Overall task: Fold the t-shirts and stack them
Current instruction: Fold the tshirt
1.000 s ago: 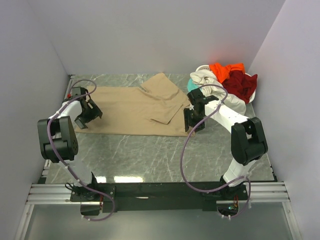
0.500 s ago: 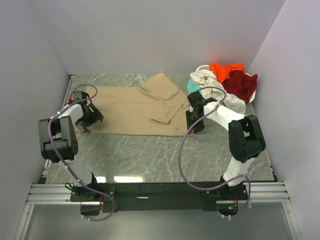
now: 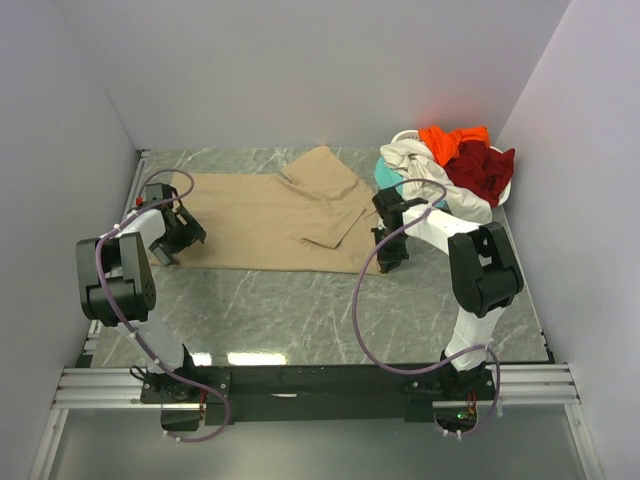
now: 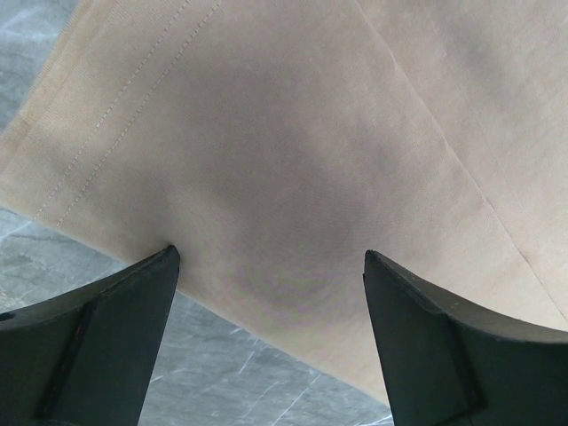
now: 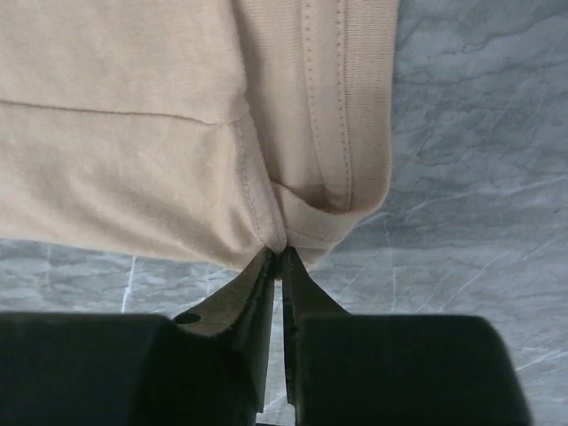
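We saw a large tan shirt (image 3: 262,215) spread flat across the far half of the marble desk (image 3: 300,310). At its 8 o'clock corner our left tool (image 4: 271,257) sat with fingers spread wide over the hem. At its 4 o'clock corner our right tool (image 5: 277,253) pinched the folded hem. Cream shirt (image 3: 420,160), orange shirt (image 3: 450,138), dark red shirt (image 3: 482,166) and teal shirt (image 3: 386,173) lay heaped at the desk's 2 o'clock corner.

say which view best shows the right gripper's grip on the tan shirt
Right wrist: right gripper pinches the tan shirt hem close up. Top external shows it small, at the shirt's corner; left wrist misses it.
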`<state>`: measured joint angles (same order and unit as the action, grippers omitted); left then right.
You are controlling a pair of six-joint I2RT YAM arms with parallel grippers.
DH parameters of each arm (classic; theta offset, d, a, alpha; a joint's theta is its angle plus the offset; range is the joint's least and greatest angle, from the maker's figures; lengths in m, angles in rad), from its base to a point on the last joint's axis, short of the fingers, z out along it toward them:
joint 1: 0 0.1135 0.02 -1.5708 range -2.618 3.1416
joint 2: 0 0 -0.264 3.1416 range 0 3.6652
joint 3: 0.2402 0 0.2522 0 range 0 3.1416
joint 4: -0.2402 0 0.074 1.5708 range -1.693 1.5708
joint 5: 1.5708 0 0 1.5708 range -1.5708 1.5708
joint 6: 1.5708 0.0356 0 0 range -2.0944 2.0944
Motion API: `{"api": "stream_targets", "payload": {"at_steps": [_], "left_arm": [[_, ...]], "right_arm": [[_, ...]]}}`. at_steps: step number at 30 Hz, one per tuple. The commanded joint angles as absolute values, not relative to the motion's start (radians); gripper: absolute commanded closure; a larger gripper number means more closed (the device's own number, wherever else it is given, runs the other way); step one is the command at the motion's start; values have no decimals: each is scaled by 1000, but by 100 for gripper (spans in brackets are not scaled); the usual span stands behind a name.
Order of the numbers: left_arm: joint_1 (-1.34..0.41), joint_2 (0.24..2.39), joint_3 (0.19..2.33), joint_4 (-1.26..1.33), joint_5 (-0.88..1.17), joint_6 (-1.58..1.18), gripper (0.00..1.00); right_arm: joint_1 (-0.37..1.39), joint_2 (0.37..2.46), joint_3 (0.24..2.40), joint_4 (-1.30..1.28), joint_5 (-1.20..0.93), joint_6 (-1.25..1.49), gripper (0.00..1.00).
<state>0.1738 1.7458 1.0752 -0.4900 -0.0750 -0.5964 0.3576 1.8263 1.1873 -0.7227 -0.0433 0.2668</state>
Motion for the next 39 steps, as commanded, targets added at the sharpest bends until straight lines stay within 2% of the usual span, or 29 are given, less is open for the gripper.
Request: {"api": "stream_targets", "payload": {"at_steps": [1, 8, 19, 22, 28, 34, 39], "left_arm": [[189, 1775, 1052, -476, -78, -584, 8], [195, 1772, 1063, -491, -138, -542, 8], [195, 1761, 1032, -488, -183, -520, 8], [193, 1758, 1023, -486, -190, -515, 8], [193, 1733, 1015, -485, -196, -505, 7], [189, 1703, 1015, -485, -167, -505, 7], [189, 1683, 1025, -491, -143, -512, 5]], "right_arm": [[342, 1819, 1209, -732, 6, 252, 88], [330, 1779, 1238, -808, 135, 235, 89], [325, 1809, 1227, -830, 150, 222, 89], [325, 1815, 1226, -838, 161, 227, 85], [325, 1806, 1232, -864, 228, 256, 63], [324, 1743, 1229, -854, 146, 279, 58], [299, 1663, 1163, -796, -62, 314, 58]]}}
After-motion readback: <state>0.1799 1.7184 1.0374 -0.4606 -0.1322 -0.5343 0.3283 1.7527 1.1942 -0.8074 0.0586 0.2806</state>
